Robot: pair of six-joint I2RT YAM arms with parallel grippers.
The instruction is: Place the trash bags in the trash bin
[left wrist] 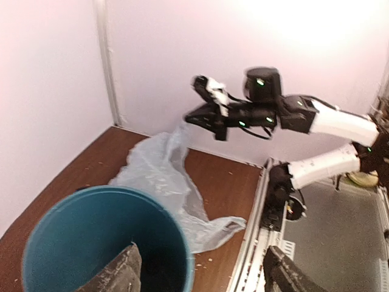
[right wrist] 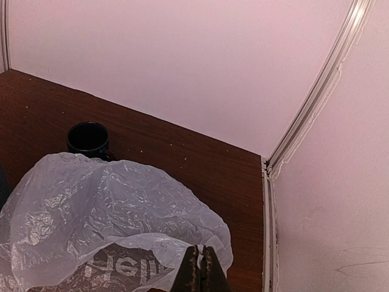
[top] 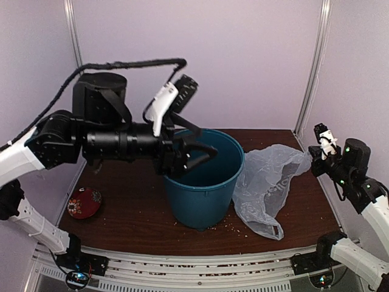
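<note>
**Bag pinched at one corner, outside the bin**

The right fingers (top: pixel 314 153) are closed tight, with no gap showing between them in the right wrist view. They clamp a top corner of the trash bag (top: pixel 270 182). From that pinched corner the thin, crinkled, translucent plastic hangs down and to the left, spreading wide below the fingertips. Its lower part lies on the brown surface (top: pixel 134 207). White lettering shows through the film just beside the closed fingertips.

The whole bag is outside the trash bin (top: pixel 200 194). It sits to the bin's right, with its left edge up against the bin's wall. None of it goes over the rolled rim.

The teal bin stands upright near the middle of the surface with its mouth open.

The left fingers (top: pixel 197 157) are spread wide apart and grip nothing. They hang over the bin's mouth on its left side, well apart from the bag. In the left wrist view one finger shows against the bin's dark inside and the other lies beyond its rim. I cannot tell whether either touches the bin.

A small dark mug (right wrist: pixel 89 139) stands on the surface just beyond the bag's far edge. A small red round object (top: pixel 84 202) lies near the left edge of the surface, well apart from the bin.
</note>
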